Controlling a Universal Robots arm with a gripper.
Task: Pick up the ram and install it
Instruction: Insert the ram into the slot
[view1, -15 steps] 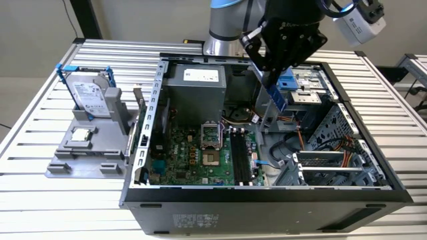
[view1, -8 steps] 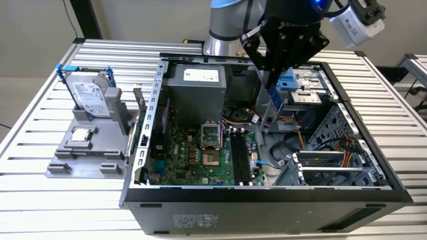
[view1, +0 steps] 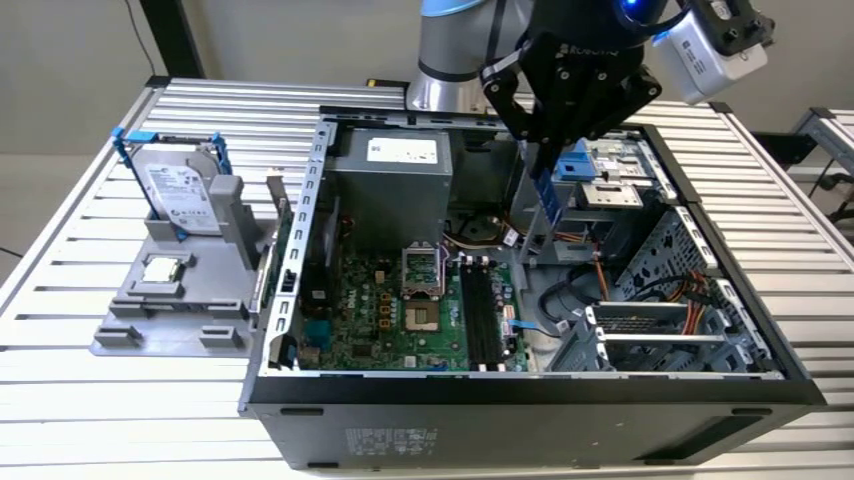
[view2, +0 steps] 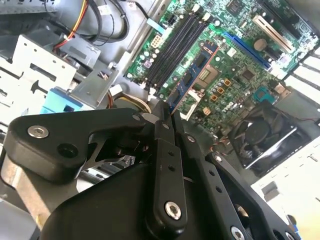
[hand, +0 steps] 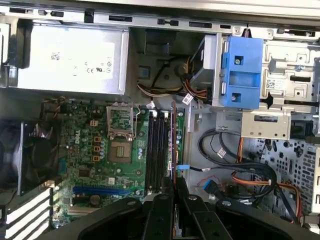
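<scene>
Hand (view2: 167, 114) gripping ram (view2: 195, 75) (vert.), over mobo slots (view2: 172, 50)

In the second wrist view the gripper (view2: 167, 114) hides the clamped end of the ram (view2: 192, 80) and is itself cut off at the picture's edge; in the exterior view the arm (view1: 454, 55) is cut off at the upper edge.

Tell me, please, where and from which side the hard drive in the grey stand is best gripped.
Probably grip the hard drive at its free top edge, across the flat faces, coming from straight above: it stands upright with its bottom seated in the grey stand.
</scene>
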